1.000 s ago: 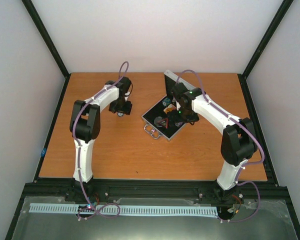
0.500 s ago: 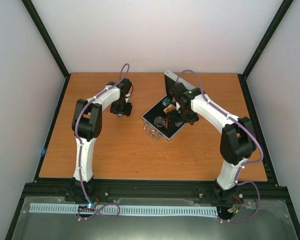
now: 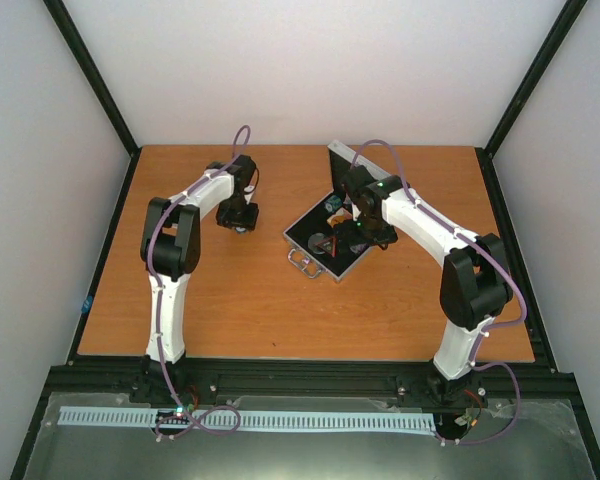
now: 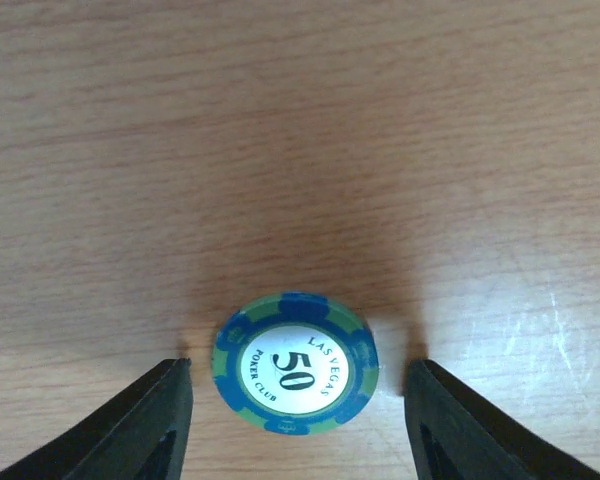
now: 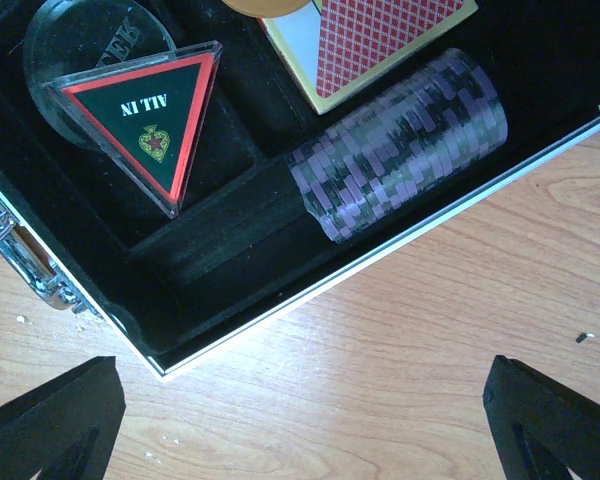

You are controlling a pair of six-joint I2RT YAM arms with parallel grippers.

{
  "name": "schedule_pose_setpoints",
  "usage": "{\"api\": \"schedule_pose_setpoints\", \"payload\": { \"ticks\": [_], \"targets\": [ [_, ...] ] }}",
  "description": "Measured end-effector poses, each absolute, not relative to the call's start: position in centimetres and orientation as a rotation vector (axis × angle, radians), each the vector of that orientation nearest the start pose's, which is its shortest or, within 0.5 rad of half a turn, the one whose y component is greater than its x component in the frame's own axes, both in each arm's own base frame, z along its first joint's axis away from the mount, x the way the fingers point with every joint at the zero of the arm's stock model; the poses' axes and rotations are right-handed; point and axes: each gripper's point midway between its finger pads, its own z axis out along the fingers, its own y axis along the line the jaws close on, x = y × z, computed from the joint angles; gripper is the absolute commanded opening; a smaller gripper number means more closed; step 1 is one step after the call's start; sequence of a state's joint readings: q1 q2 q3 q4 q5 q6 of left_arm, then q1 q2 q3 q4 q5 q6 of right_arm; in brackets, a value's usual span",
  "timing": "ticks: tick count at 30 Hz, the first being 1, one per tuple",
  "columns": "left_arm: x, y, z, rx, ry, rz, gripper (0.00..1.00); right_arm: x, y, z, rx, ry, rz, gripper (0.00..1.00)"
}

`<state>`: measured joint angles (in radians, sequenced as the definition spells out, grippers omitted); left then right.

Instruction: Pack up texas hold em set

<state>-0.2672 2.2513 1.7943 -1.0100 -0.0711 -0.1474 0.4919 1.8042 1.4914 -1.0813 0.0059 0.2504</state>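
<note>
A: Room around the case [image 5: 400, 238]?
B: Plenty. Bare table [image 3: 280, 310] beyond its handle [image 3: 303, 264] on the near side, and more to its left and right. Blocked only at the far side, by the raised lid [image 3: 342, 165].
A: Inside the rim?
B: Crowded. A row of purple chips [image 5: 400, 140] on edge just inside the near-right rim, a card pack [image 5: 380, 45] behind them, a black-red triangle [image 5: 150, 110] lying over a clear disc [image 5: 70, 40]. Just a sliver of an orange disc [image 5: 270, 5].
A: Outside the case?
B: One blue-green chip [image 4: 295, 365], flat on the wood, well left of the case. Straddled by the left gripper [image 3: 239, 224], fingers parted, a gap on each side.
A: Right gripper [image 5: 300, 430]?
B: Spread wide, empty, hanging over the case's near-right rim.
A: Changed since a second ago?
B: Only a slight shift of the left gripper, farther from the case. None in the right arm or the case.
</note>
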Motion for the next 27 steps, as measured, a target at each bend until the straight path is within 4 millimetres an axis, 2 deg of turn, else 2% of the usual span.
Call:
{"api": "schedule_pose_setpoints", "payload": {
  "ticks": [13,23,27],
  "targets": [
    [44.38,-11.56,1.84,0.184,3.028,0.017,0.45,33.18,17.66,10.98,-0.357,2.953,0.088,1.00],
    [44.46,-11.59,1.92,0.182,3.023,0.016,0.31,33.16,17.68,10.98,-0.357,2.953,0.090,1.00],
    [44.47,-11.54,2.07,0.181,3.020,0.019,0.30,33.14,17.76,10.99,-0.358,2.954,0.097,1.00]
  ]
}}
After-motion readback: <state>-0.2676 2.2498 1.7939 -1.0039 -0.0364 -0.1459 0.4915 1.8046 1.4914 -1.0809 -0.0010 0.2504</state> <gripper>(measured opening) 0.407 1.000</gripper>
